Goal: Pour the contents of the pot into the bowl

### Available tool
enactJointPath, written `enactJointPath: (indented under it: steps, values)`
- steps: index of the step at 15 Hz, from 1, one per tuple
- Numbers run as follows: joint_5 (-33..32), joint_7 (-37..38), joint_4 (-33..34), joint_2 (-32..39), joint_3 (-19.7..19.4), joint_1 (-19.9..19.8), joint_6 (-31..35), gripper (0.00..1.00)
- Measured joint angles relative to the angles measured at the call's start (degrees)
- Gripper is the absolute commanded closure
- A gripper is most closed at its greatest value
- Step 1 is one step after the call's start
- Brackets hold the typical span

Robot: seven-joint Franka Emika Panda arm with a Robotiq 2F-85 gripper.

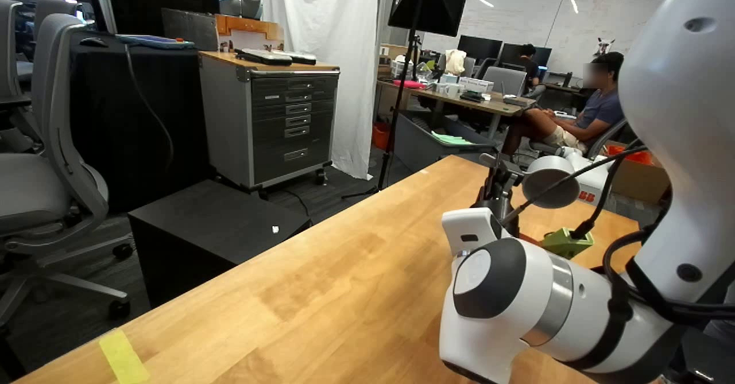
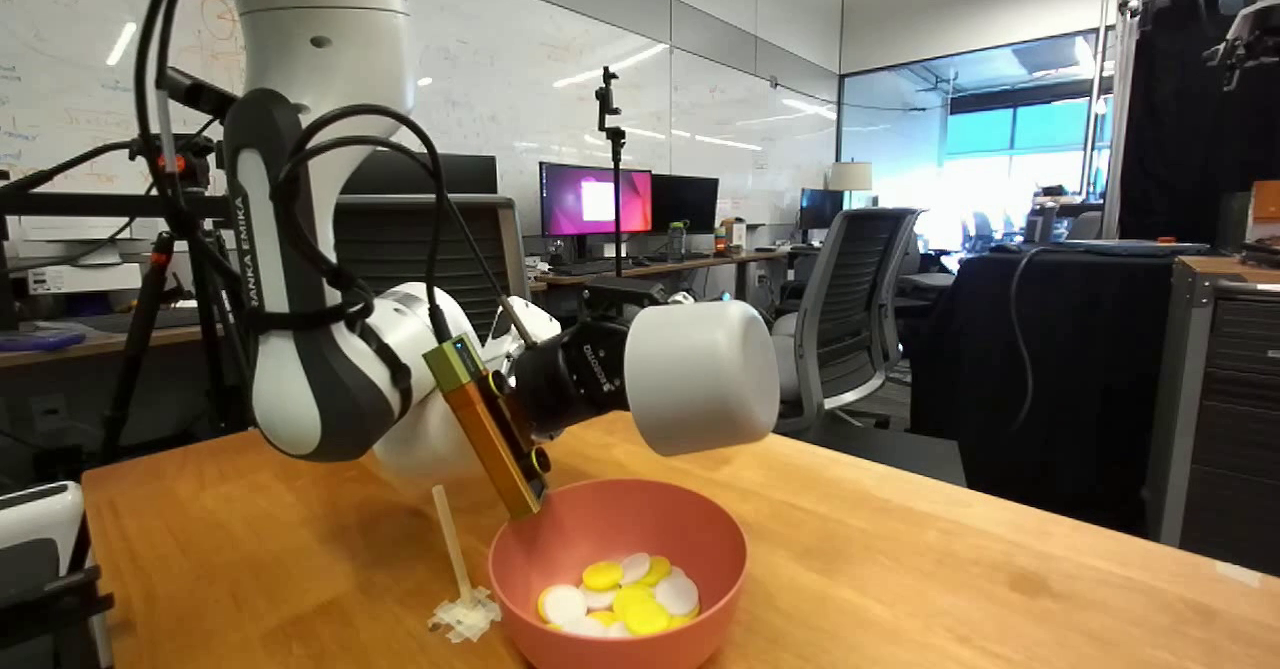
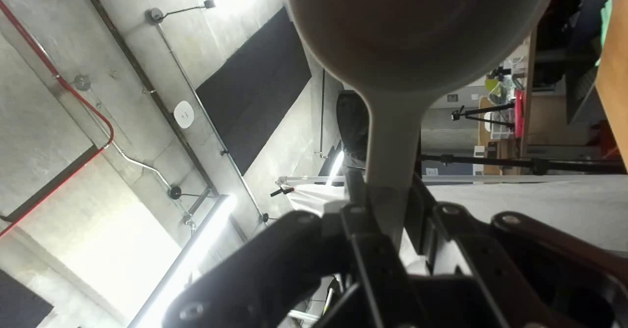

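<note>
Several yellow and whitish discs [image 2: 633, 601] lay heaped on the floor of the salmon-red bowl [image 2: 640, 519], some overlapping others. The bowl stood upright on the wooden bench [image 2: 960, 559]. Above the bowl in an exterior view, and apart from its rim, hung the pale grey pot [image 2: 700, 379], tipped onto its side; its place in depth I could not judge. The claw [image 3: 387, 195] was clamped on the pot's handle [image 3: 395, 137], which in the wrist view ran between the claw's two tips up to the pot's wall, the pot's shaded hollow showing. To the bowl's left in an exterior view, the white arm [image 2: 285, 399] hung low over the bench. Its green-and-orange bar [image 2: 485, 424] slanted toward the bowl, the lower end overlapping the rim in that view; whether they touched, I could not tell. Just beside the bowl, on that same left side, a pale stick [image 2: 452, 544] rose, tilted, from a crumpled patch of tape [image 2: 466, 616] on the bench. Well beyond the bowl, past the bench's edge, stood a grey office chair [image 2: 850, 309].
</note>
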Motion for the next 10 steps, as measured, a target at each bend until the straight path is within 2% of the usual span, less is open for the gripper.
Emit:
enactJointPath:
  steps: [10]
  values:
    - [-7.1,0.0,0.1,2.7,0.0,0.1,-6.0,0.92]
